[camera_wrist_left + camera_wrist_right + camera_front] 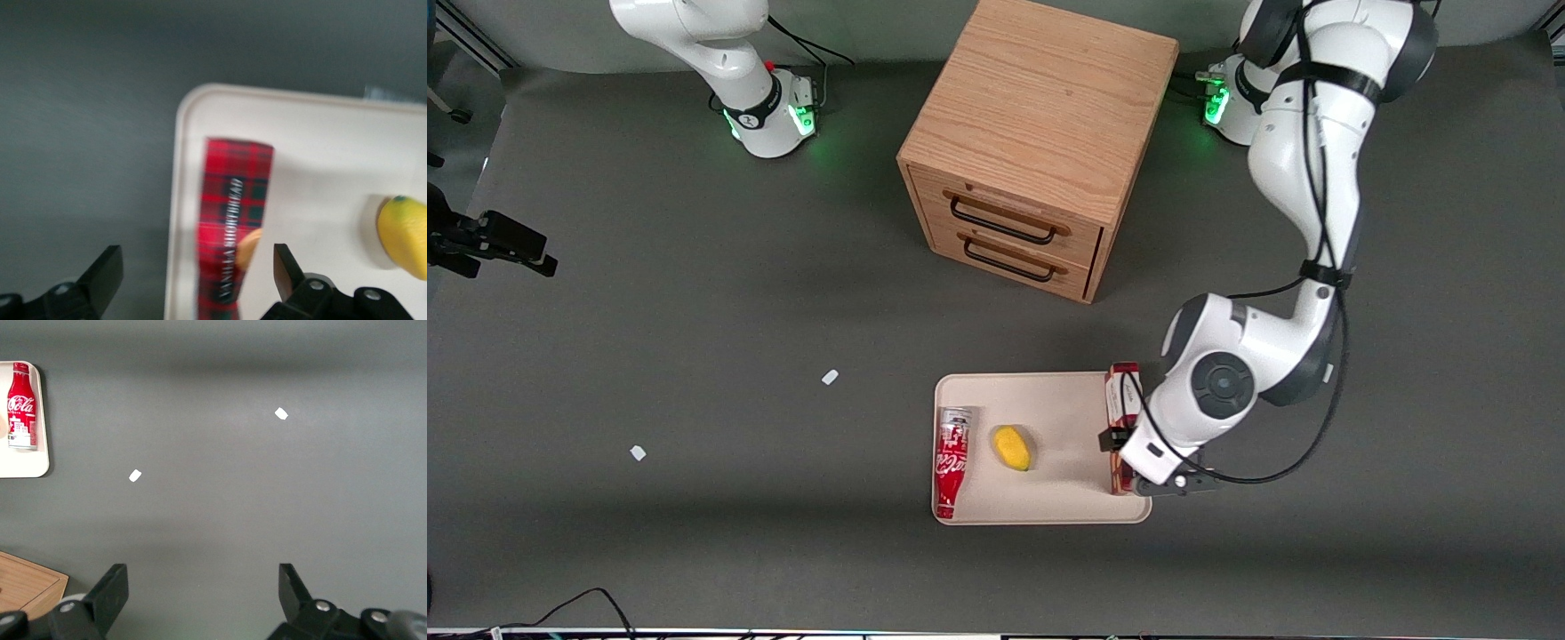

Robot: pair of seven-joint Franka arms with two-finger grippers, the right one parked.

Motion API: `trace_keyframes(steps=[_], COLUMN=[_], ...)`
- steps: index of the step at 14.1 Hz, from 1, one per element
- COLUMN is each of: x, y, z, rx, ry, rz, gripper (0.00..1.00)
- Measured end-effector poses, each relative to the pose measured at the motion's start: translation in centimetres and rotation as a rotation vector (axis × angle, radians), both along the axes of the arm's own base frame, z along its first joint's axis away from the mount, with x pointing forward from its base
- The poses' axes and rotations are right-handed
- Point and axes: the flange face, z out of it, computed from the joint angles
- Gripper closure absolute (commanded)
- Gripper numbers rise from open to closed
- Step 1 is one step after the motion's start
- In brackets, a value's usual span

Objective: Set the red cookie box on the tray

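Note:
The red cookie box (1122, 391) (235, 213), in red plaid with white lettering, rests in the cream tray (1067, 409) (313, 153), lengthwise along the rim toward the working arm's end. My left gripper (1125, 449) (196, 257) hovers just above the box's nearer half and is open. One finger (107, 273) is over the grey table outside the rim, the other finger (287, 267) is over the tray floor, and neither touches the box. The wrist hides the middle of the box in the front view.
A red-and-white drink bottle (951, 462) (20, 403) lies in the tray along its rim toward the parked arm's end, with a yellow fruit (1012, 447) (405, 233) beside it. The wooden two-drawer cabinet (1032, 151) stands farther from the front camera. Three white scraps (830, 377) (638, 452) lie on the mat.

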Motion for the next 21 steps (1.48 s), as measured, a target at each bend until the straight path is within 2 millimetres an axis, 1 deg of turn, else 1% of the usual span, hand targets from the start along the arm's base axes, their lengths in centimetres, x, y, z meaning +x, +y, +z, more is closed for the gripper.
trace_keyframes(steps=[2,4,7,9,10,12,14,15,16,18,21], x=[-0.4,-1.6,-4.0,-6.2,-7.3,-9.6,-11.8,-12.9,-13.9,-15.3,-16.2], y=[2.2,4.9,10.4,14.8,16.9,20.6,23.7,24.9,25.8,27.0,27.5], z=[4.8,10.1,18.0,22.1,23.7,25.9,27.4,28.1,28.8,30.1,31.3], rx=[0.0,0.014,0.028,0.044,0.05,0.058,0.063,0.068,0.073,0.078,0.081], ry=[-0.015,0.007,0.055,0.092,0.107,0.125,0.124,0.12,0.125,0.127,0.112], rz=[0.023,0.049,0.094,0.058,0.034,-0.007,-0.046,-0.065,-0.082,-0.102,-0.12], gripper=[0.0,0.0,0.0,0.0,0.0,0.0,0.0,0.0,0.0,0.0,0.0])
